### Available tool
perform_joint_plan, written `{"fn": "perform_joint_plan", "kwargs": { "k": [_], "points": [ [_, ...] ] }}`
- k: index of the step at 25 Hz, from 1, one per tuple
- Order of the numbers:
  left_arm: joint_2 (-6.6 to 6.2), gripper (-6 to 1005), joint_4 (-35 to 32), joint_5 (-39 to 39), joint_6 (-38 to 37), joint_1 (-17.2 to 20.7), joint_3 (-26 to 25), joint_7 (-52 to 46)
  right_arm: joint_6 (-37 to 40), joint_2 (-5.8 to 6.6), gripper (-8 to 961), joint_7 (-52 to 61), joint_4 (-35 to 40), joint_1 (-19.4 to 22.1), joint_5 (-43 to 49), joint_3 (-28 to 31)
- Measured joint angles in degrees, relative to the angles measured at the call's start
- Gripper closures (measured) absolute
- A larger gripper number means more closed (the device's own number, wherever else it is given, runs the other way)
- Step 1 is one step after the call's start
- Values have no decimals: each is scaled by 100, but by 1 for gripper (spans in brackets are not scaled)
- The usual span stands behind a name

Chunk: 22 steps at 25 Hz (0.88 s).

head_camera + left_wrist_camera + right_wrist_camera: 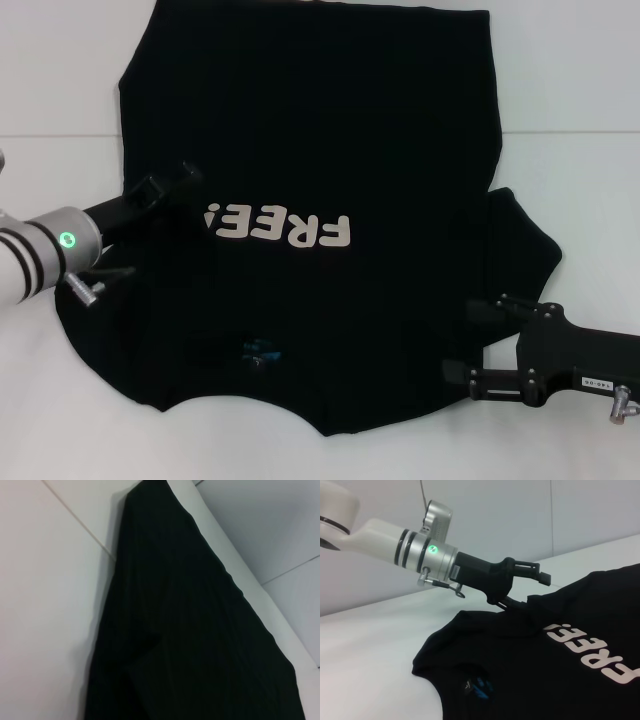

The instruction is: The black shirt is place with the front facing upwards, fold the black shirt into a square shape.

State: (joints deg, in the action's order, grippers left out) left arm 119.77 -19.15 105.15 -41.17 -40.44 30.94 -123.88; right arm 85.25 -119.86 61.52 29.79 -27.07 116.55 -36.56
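The black shirt [320,130] lies spread on the white table, front up. Its pale "FREE!" lettering [280,228] is in the middle and a small blue neck label [262,350] is near the front edge. My left gripper [190,195] is at the shirt's left edge beside the lettering. In the right wrist view the left gripper [530,587] is open, its lower finger [516,602] touching a slightly raised fold of the edge. My right gripper [470,342] hovers open over the shirt's right side, near the sleeve [525,240]. The left wrist view shows black cloth [190,630] with the white table and pale wall around it.
The white table [580,80] extends around the shirt on all sides, with a thin seam line running across it at the back. A pale wall [520,515] rises behind the table.
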Motion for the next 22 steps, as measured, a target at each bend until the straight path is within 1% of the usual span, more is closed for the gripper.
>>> {"fn": "perform_joint_plan", "kwargs": {
  "k": [3, 10, 12, 16, 20, 21, 22],
  "points": [
    [38, 40, -1, 0, 194, -104, 18, 13, 0, 4, 29, 0, -12, 0, 0, 0],
    [131, 41, -2, 0, 849, -352, 339, 21, 0, 7, 28, 0, -32, 0, 0, -13],
    [149, 41, -10, -10, 922, -395, 359, 42, 0, 7, 28, 0, -57, 0, 0, -14],
    [180, 41, -96, -46, 880, -519, 354, 192, 0, 7, 28, -2, -88, 0, 0, -4],
    [308, 41, -294, -52, 615, -728, 360, 692, 0, 9, 28, -2, -89, -1, 0, -2],
    [323, 41, -306, -52, 582, -752, 360, 753, 0, 11, 28, -1, -88, 0, 0, -1],
    [367, 41, -328, -53, 501, -827, 361, 898, 0, 10, 28, -1, -88, -1, -1, -1]
  ]
}}
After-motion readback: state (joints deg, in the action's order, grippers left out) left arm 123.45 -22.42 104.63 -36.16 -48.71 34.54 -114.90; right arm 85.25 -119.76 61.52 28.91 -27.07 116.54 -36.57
